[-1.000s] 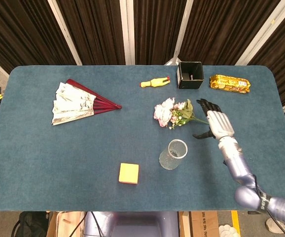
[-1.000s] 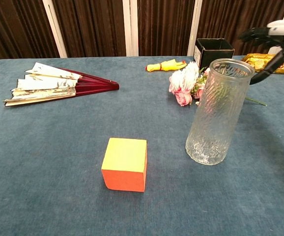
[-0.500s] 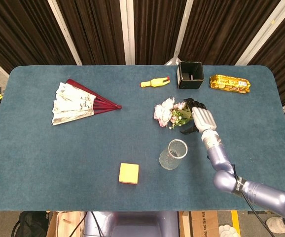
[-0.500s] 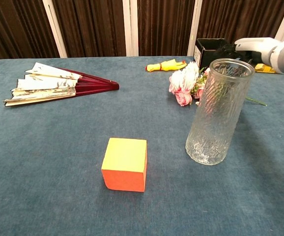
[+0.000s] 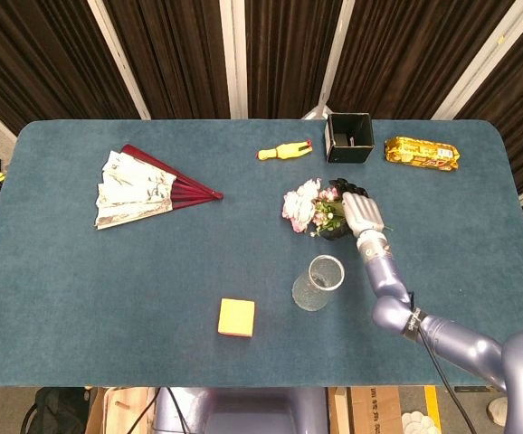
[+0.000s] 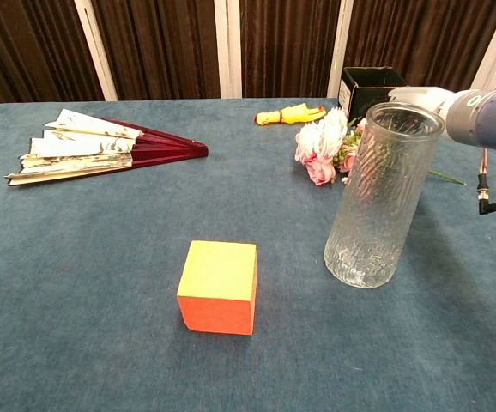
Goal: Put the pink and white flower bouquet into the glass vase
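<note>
One arm is in play: the right hand sits over the stem end of the pink and white flower bouquet, which lies flat on the blue worktop behind the ribbed clear glass vase. From above, dark fingers curl down around the greenery, but whether they have actually closed on the stems I cannot tell; in the chest view the vase blocks most of the hand. The left hand is not in view.

The bouquet looks light and soft, with floppy blossoms that would crush or shed under a squeeze, so the sensible place to take hold is the thin green stems near their gathered base, well away from the petals. Those stems are slim and may slip or splay if gripped loosely. The vase stands upright, near the bouquet, tall and narrow-mouthed; being glass and probably easy to tip, it calls for the stems to enter straight from above without knocking the rim.
</note>
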